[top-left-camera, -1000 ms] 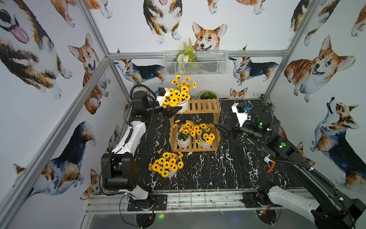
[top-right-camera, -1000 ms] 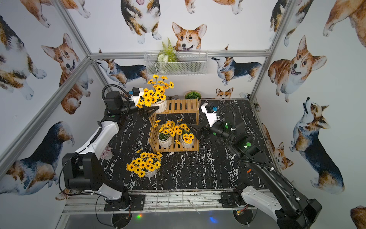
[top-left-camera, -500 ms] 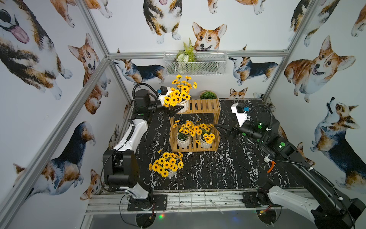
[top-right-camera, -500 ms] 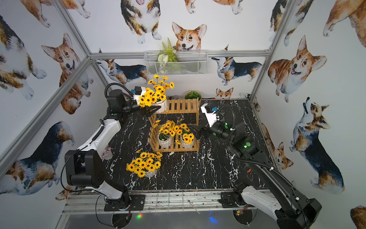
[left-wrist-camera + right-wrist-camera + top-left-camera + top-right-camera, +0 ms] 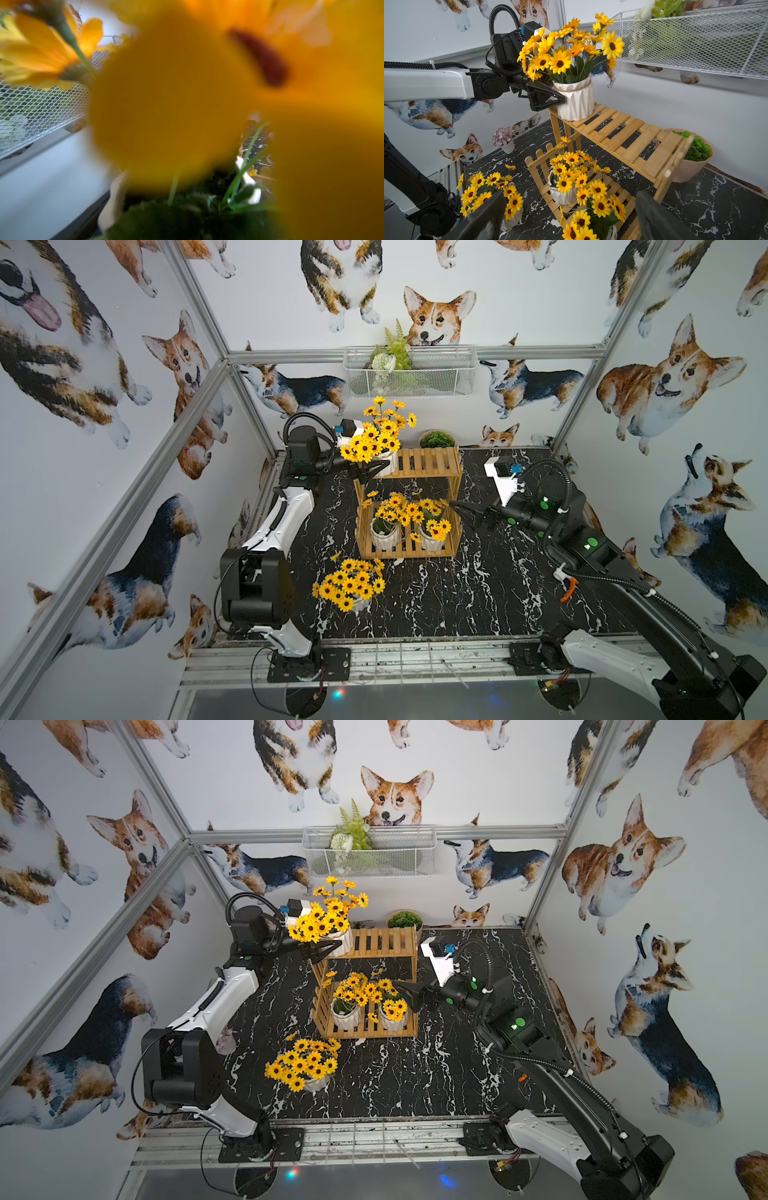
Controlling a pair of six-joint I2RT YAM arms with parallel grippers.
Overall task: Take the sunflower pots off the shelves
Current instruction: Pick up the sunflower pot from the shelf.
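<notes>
The wooden shelves [image 5: 428, 462] [image 5: 382, 942] [image 5: 623, 133] stand mid-table. One sunflower pot [image 5: 384, 458] [image 5: 343, 940] [image 5: 577, 99] sits at the top tier's left end. My left gripper [image 5: 374, 462] [image 5: 328, 944] is open at that pot, one finger [image 5: 548, 97] beside its wall; petals block the left wrist view. Two sunflower pots [image 5: 385, 533] [image 5: 432, 537] stand on the lower tier. My right gripper [image 5: 461, 512] [image 5: 409, 996] [image 5: 571, 207] is open, just right of the nearer one [image 5: 589, 224]. Another sunflower pot [image 5: 353, 593] [image 5: 492, 195] stands on the table.
A beige bowl of green foliage [image 5: 436, 439] [image 5: 695, 153] sits behind the shelves. A white wire basket [image 5: 409, 373] with a fern hangs on the back wall. A small pink flower pot [image 5: 504, 139] stands by the left wall.
My left arm has edged forward towards the top-tier pot. The right arm and the other pots have stayed put; the top-tier pot has shifted slightly right.
</notes>
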